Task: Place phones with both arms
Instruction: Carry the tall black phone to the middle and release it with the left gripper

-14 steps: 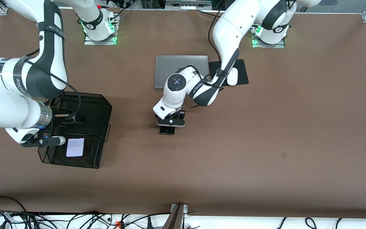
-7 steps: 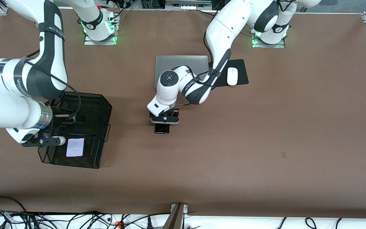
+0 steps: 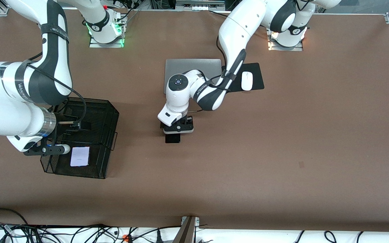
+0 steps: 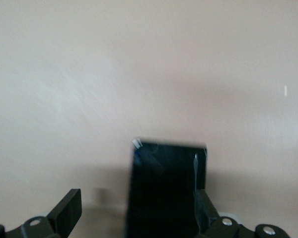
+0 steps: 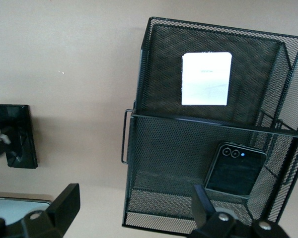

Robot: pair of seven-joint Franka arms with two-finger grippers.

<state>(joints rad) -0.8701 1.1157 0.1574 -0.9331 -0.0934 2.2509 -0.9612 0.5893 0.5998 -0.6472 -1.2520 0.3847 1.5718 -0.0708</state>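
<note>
The long slim black phone (image 3: 173, 138) lies flat on the brown table at the left arm's end. My left gripper (image 3: 177, 129) hangs low over its farther end, fingers open on either side of the phone (image 4: 166, 193), which sits close to one finger (image 4: 202, 206). My right gripper (image 3: 47, 149) waits open above the black mesh basket (image 3: 110, 114), at its outer edge. The pale lavender-white phone (image 3: 79, 156) lies in the basket's compartment nearer the camera. The squarish black phone (image 5: 235, 170) lies in the other compartment, hidden under the right arm in the front view.
A closed silver laptop (image 3: 194, 65) lies toward the arms' bases, partly under the left arm. Beside it a white mouse (image 3: 247, 81) sits on a black pad (image 3: 258, 75). The basket has a wire handle (image 5: 124, 136) on the side facing the slim phone.
The left gripper carried the slim black phone a little toward the right arm's end, then opened and let go of it. The right arm has not moved.
</note>
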